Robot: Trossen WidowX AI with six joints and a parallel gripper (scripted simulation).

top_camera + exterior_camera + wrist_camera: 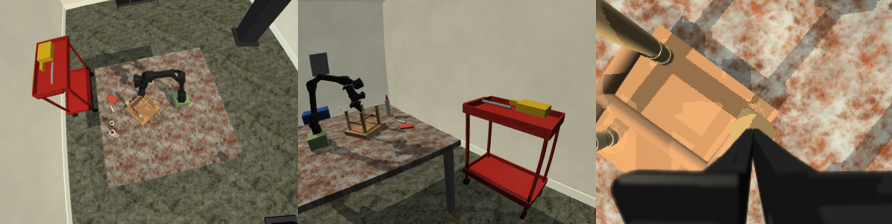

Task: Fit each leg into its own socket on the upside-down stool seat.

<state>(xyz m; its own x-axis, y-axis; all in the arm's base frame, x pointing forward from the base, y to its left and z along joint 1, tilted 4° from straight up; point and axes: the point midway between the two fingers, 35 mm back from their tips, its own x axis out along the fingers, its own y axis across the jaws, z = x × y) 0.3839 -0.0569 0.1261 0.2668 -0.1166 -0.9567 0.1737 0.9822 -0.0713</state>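
Observation:
The wooden stool seat (151, 111) (357, 134) (701, 116) lies upside down and looks flat on the table. Four light wooden legs stand up from it, with rails between them. One leg (363, 122) (761, 124) stands right under the fingertips. Two others (626, 32) (603, 140) are at the left of the wrist view, with dark rings where they meet the seat. The fourth is outside the wrist view. My gripper (141, 94) (360, 111) (752, 134) is shut and empty, its tips at the leg's top end. Whether they touch it, and whether its shoulder is down, I cannot tell.
A red block (111, 99) (406, 126), a small white stick (112, 108) (401, 121), a yellowish ring (110, 122) (396, 116) and a red-tipped white bottle (114, 134) (388, 108) are beyond the stool. A red cart (514, 119) stands off the table.

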